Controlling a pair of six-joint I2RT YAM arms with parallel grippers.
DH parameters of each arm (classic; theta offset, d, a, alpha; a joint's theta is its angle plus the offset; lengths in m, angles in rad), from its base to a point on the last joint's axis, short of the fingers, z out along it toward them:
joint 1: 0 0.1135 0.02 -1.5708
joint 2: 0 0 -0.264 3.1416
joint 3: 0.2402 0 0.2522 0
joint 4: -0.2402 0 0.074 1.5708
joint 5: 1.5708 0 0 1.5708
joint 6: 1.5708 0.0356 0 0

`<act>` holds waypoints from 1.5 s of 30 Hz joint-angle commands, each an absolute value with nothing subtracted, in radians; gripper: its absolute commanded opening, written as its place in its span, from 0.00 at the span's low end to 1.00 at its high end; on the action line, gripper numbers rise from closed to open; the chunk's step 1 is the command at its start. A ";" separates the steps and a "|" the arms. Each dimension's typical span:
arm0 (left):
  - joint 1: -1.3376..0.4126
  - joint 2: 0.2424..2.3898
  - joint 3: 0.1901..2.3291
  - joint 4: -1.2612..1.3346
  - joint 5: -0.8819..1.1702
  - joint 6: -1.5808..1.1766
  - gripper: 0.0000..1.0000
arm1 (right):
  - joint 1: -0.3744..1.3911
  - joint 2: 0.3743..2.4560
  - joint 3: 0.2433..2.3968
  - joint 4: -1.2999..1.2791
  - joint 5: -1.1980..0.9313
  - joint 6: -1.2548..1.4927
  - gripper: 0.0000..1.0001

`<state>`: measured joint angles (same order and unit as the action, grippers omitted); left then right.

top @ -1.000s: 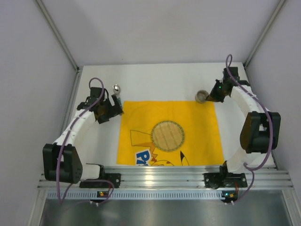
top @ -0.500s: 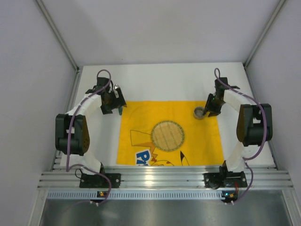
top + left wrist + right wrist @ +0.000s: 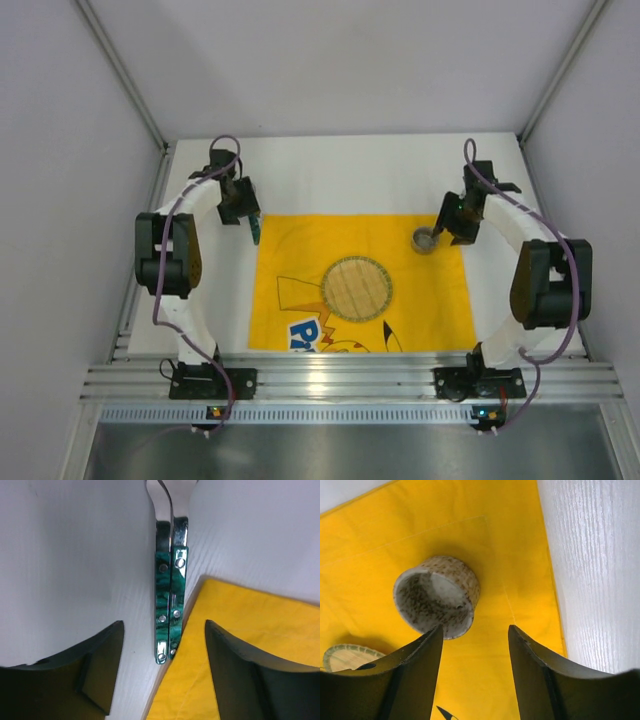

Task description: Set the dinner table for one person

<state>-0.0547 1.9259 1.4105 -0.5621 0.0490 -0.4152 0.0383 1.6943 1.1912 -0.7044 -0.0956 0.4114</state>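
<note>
The table point(image 3: 75, 555) was matt white with a fine ribbed grain. The cloth point(image 3: 260, 625) lying on it was yellow fabric, matt, with a faint weave and soft creases. The cutlery point(image 3: 170, 605) was bright polished metal, and its handles had glossy green marbled scales pinned by shiny rivets. The cup point(image 3: 437, 595) looked ceramic, speckled beige, with a dull, slightly rough glaze. The rail point(image 3: 350, 375) was bare ribbed aluminium with a soft sheen. The left gripper point(image 3: 164, 624) and right gripper point(image 3: 475, 628) had fingers of dark, matt, smooth plastic.
</note>
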 commanded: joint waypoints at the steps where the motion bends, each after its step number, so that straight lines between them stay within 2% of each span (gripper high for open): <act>1: -0.049 1.976 1.508 -0.606 0.009 -0.364 0.63 | 0.043 1.588 1.180 -0.730 -0.112 0.410 0.55; 3: -0.049 2.017 1.555 -0.623 -0.029 -0.356 0.54 | 0.043 1.559 1.160 -0.733 -0.115 0.407 0.55; 6: -0.054 2.055 1.595 -0.646 -0.049 -0.342 0.46 | 0.043 1.537 1.134 -0.736 -0.115 0.394 0.54; 12: -0.055 2.083 1.609 -0.666 -0.127 -0.322 0.38 | 0.041 1.531 1.089 -0.735 -0.103 0.382 0.53; 15: -0.055 2.097 1.608 -0.670 -0.129 -0.310 0.37 | 0.041 1.531 1.085 -0.735 -0.100 0.383 0.52; 19: -0.055 2.115 1.605 -0.660 -0.049 -0.293 0.43 | 0.043 1.546 1.095 -0.732 -0.103 0.393 0.52; 45: -0.055 1.977 1.503 -0.546 -0.022 -0.288 0.39 | 0.044 1.658 1.164 -0.713 -0.112 0.402 0.50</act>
